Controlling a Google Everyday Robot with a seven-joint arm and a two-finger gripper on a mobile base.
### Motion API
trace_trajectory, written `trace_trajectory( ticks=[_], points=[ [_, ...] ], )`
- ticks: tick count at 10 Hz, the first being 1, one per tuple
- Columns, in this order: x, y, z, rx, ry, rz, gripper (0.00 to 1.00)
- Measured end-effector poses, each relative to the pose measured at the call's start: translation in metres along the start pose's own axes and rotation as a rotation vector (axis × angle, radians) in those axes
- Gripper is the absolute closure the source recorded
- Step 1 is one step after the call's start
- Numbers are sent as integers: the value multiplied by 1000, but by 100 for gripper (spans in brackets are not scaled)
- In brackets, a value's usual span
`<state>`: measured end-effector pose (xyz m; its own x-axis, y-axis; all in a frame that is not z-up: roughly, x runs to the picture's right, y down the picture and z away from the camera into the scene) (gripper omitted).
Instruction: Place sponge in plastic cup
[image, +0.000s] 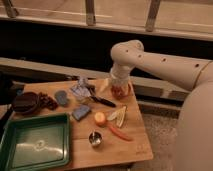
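Note:
A blue-grey sponge (80, 112) lies flat on the wooden table (135, 147), left of centre. The orange plastic cup (120, 92) stands at the table's back right. My gripper (119, 80) hangs right over the cup, at the end of the white arm (165, 62) that reaches in from the right. The gripper's tip hides part of the cup's rim. The sponge lies apart from the gripper, to its lower left.
A green tray (35, 146) fills the front left. A dark bowl (25, 102), a grey-blue pad (61, 97), a crumpled wrapper (80, 89), a black-handled knife (102, 101), an orange (100, 118), yellow slices (118, 115), a carrot (119, 132) and a metal cup (95, 138) lie about.

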<state>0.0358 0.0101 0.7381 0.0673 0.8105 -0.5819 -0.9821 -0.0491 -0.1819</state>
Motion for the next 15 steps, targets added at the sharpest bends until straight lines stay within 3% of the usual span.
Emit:
trace_trajectory(
  ticks=[1,7,10,11,13,15],
  points=[
    [-1,19,0,-11,-4,-19,20],
    [1,16,2,0,7,-26,20],
    [2,58,12,-13,12,-96,20],
    [3,82,17,-18,13,-120,20],
    [7,131,39,-27,11,-153,20],
    [6,152,65,-30,-14,-151,20]
  ],
)
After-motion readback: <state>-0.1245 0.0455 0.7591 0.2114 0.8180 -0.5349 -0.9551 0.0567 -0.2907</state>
